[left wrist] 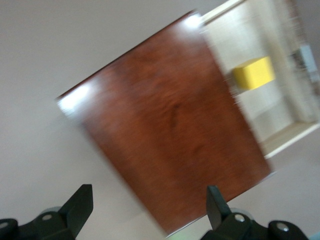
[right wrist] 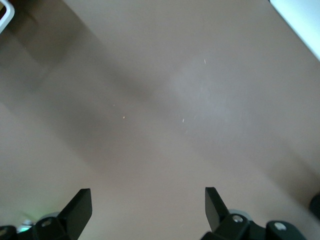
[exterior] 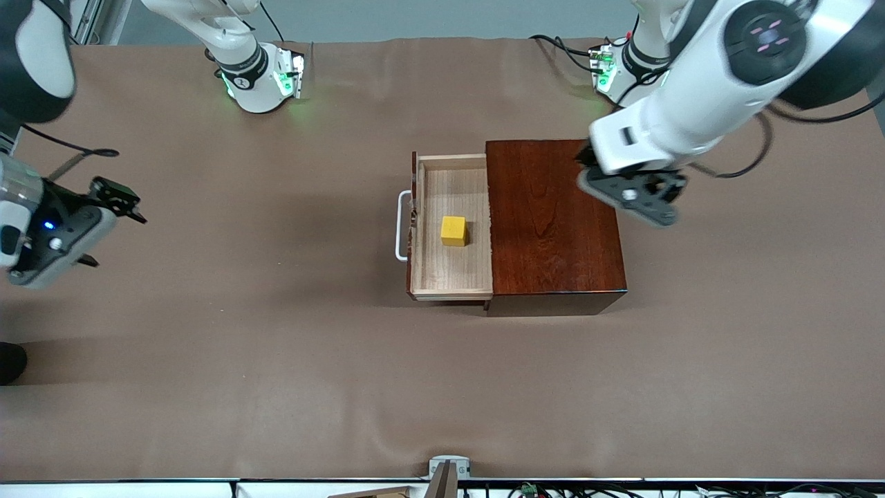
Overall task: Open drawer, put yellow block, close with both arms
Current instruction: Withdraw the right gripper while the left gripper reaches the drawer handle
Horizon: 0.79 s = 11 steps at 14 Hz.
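The drawer (exterior: pixel 453 273) of the dark reddish-brown box (exterior: pixel 553 221) stands pulled out toward the right arm's end, its white handle (exterior: pixel 400 227) leading. The yellow block (exterior: pixel 453 231) lies on the drawer's floor, near its middle. My left gripper (exterior: pixel 628 191) hangs over the box's edge at the left arm's end. In the left wrist view this gripper (left wrist: pixel 149 201) is open and empty above the box (left wrist: pixel 170 135), with the yellow block (left wrist: pixel 254 73) and the drawer (left wrist: pixel 292 137) farther off. My right gripper (exterior: pixel 114 235) (right wrist: pixel 147 202) is open over bare cloth, well away from the handle.
Brown cloth (exterior: pixel 276 346) covers the table. The arms' green-lit bases (exterior: pixel 259 79) (exterior: pixel 615 69) stand along its edge farthest from the front camera. A cable (exterior: pixel 90 152) lies near the right arm's end. A small mount (exterior: pixel 449 470) sits at the edge nearest the camera.
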Tool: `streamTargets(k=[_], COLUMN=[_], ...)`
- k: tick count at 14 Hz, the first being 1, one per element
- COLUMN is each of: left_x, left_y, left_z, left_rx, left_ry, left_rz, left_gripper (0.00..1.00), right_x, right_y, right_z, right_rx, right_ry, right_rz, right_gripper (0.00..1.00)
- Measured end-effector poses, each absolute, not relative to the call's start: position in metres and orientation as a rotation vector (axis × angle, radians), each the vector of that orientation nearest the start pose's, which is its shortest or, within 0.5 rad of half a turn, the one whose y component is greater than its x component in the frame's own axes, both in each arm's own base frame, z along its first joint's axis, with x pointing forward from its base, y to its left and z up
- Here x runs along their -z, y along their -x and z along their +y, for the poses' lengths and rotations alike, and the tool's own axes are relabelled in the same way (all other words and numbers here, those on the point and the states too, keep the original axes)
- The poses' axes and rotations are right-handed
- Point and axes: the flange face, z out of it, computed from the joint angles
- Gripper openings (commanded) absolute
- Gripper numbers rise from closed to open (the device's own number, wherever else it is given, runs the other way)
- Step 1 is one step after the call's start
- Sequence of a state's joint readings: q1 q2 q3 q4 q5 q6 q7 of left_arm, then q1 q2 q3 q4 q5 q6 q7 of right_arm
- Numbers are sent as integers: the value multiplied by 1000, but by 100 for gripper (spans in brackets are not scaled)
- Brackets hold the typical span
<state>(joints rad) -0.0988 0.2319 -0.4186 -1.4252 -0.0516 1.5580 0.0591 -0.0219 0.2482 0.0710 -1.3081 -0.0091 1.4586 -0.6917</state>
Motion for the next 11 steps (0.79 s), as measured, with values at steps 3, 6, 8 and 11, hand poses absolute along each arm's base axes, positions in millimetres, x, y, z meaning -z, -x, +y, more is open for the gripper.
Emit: streamTargets(k=[3,6,8,11], left_x=[-567,-565,-548,-496], left_y=[-527,-501,-487,-483], left_z=[-331,-393,-437,-503], left_rx=[-156,-42,-5,103], left_ry=[3148,3089,3036,2898], left_rz=[1119,1349,1523,1814], left_gripper=[100,100,100,100], right_x=[-606,-613,-612,-611], right_y=[-597,-578,-563,-543], right_z=[19,-6,-21,-21], right_rx=[-221,-225,-235,-247], right_ry=[2956,2992,3023,3052], right_rz=[-902,-786,-663,-527], right_gripper=[100,100,100,100])
